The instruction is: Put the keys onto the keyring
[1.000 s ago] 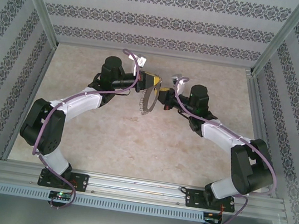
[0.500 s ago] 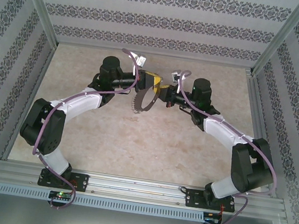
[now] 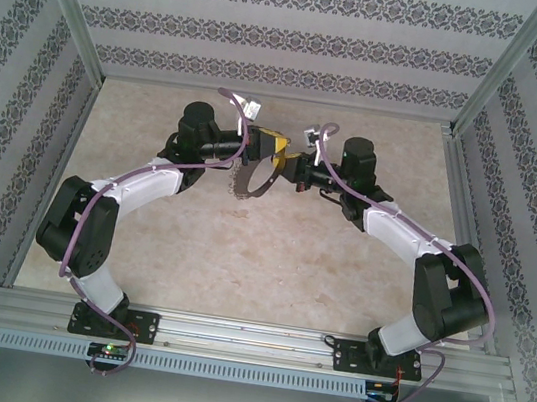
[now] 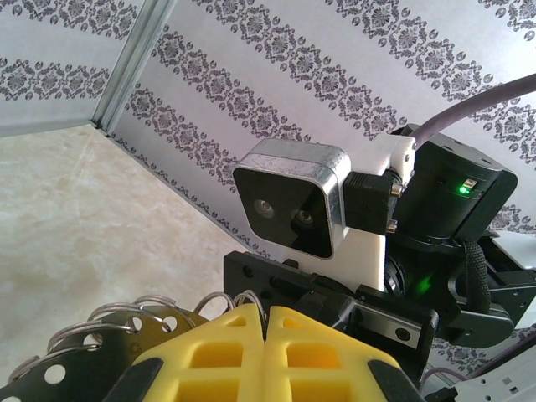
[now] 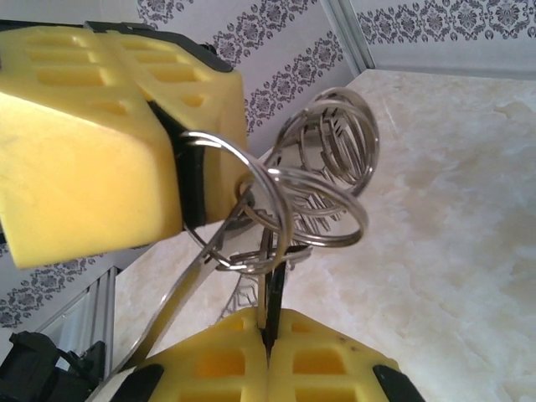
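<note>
Two robot arms meet in mid-air above the marbled tabletop [image 3: 269, 262]; the left end effector [image 3: 268, 146] has its yellow pads pressed together on the flat band of the keyring [image 4: 109, 360], holding the hoop clear of the surface; the right end effector [image 5: 267, 328] faces it from just beside and is closed on a thin dark piece, probably the key [image 5: 270, 289] seen edge-on, though its shape is hard to make out; that piece rises among the small split rings [image 5: 335, 146] fringing the hoop. To do this step well, the left arm should hold the hoop steady; the right should steer the key onto a single split ring, slowly, with a firm pinch so the key neither twists nor drops.
</note>
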